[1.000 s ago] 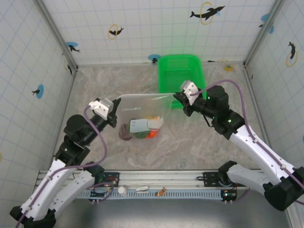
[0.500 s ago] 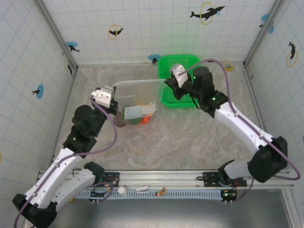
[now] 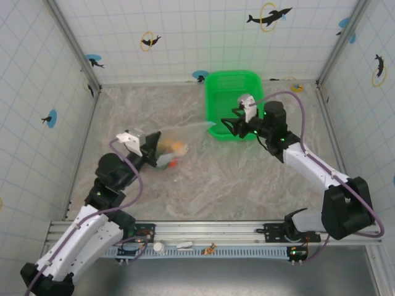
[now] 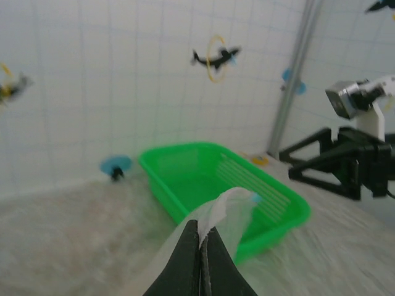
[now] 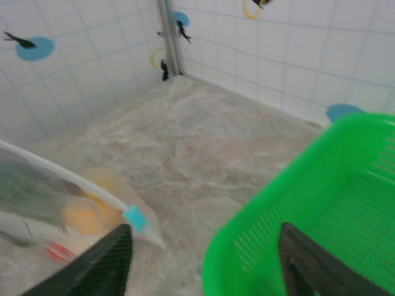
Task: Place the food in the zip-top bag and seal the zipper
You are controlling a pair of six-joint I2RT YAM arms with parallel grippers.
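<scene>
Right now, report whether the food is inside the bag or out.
Inside: the food shows blurred through the clear zip-top bag that the left gripper pinches.

The basket (image 3: 233, 92), at one o'clock on the table (image 3: 259, 185), is bright green mesh. The table is marbled beige and grey. The zip-top bag (image 3: 185, 131), at eight o'clock from the basket, is clear. Its zipper (image 5: 62, 177) is pale whitish with a teal tab (image 5: 134, 217). The food (image 3: 177, 148) inside shows orange, yellow and red. The walls (image 3: 185, 37) are white with a pale blue grid, dolphin stickers (image 3: 265, 17) in black with yellow rings, and blue discs (image 3: 94, 60). The arms (image 3: 92, 228) are black and white with purple cables (image 3: 308, 114). The left gripper (image 4: 200, 237) and right gripper (image 5: 205, 229) are black.
</scene>
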